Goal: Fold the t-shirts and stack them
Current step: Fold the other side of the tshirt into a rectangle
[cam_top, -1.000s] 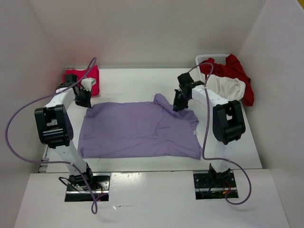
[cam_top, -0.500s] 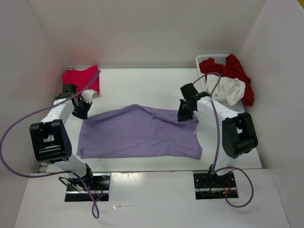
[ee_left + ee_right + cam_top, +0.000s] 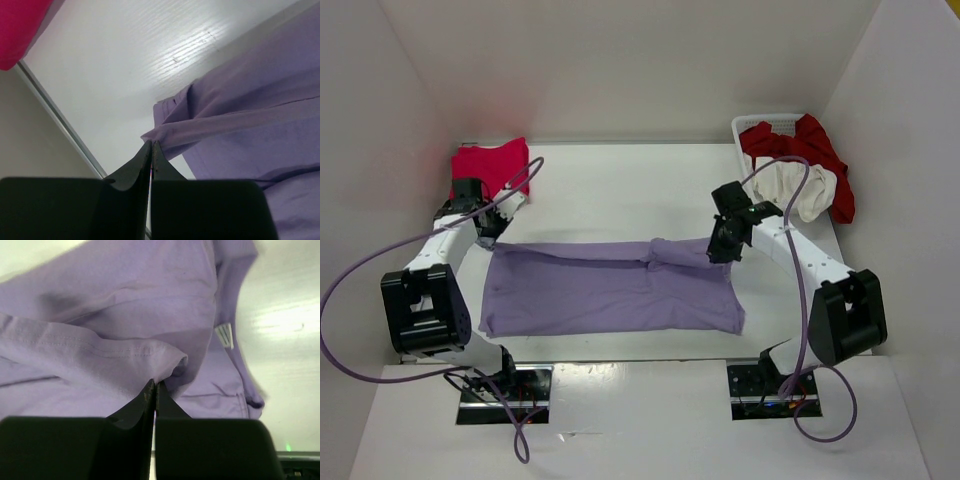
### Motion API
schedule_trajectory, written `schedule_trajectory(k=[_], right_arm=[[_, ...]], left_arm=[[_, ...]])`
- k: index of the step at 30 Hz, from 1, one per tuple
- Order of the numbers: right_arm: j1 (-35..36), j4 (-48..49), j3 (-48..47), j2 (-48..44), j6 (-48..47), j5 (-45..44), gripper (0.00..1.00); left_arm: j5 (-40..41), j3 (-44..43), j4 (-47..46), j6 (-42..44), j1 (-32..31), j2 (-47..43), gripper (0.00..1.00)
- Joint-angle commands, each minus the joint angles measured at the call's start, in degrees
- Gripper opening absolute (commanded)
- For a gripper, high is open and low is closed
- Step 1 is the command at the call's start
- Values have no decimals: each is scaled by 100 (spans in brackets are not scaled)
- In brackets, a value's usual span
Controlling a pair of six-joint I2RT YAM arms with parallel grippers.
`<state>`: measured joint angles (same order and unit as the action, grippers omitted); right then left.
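Right now we have both arms on the lavender t-shirt (image 3: 610, 295), which lies spread across the middle of the table (image 3: 620, 185), running from 9 to 3 o'clock. Our left gripper (image 3: 488, 236) pinches its far corner at about 9 o'clock. Our right gripper (image 3: 721, 248) pinches the far edge at about 3 o'clock. Both sets of jaws are closed on purple cloth; each wrist view shows the fingertips meeting on a hem. Between them the far edge lies as a raised band over the body of the shirt, so we judge the first lengthwise fold to be under way, not finished. The magenta-pink t-shirt (image 3: 492, 162) sits at 10 o'clock as a compact pile and looks already folded. The dark red t-shirt (image 3: 820, 150) and the cream white t-shirt (image 3: 805, 190) hang crumpled over the white basket (image 3: 760, 122) at 2 o'clock, not yet folded. As we read it, one shirt is done, one is in hand and two remain, with nothing stacked yet.
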<state>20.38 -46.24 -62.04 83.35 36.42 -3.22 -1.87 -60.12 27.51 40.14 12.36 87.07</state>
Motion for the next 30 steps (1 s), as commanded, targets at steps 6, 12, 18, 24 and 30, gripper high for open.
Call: schedule_trajectory(k=[6, 12, 18, 24, 30], right_arm=[[106, 18, 474, -276, 260, 200, 0], [45, -245, -158, -259, 110, -266, 0], [45, -421, -660, -117, -65, -425, 0], [45, -360, -2, -460, -13, -21, 0], [45, -245, 473, -452, 102, 287, 0]], left_arm=[[229, 352, -280, 276, -137, -137, 0], [153, -368, -96, 48, -137, 231, 0], [152, -765, 18, -68, -137, 452, 0], [213, -335, -52, 99, -137, 180, 0], [152, 386, -158, 214, -137, -6, 0]])
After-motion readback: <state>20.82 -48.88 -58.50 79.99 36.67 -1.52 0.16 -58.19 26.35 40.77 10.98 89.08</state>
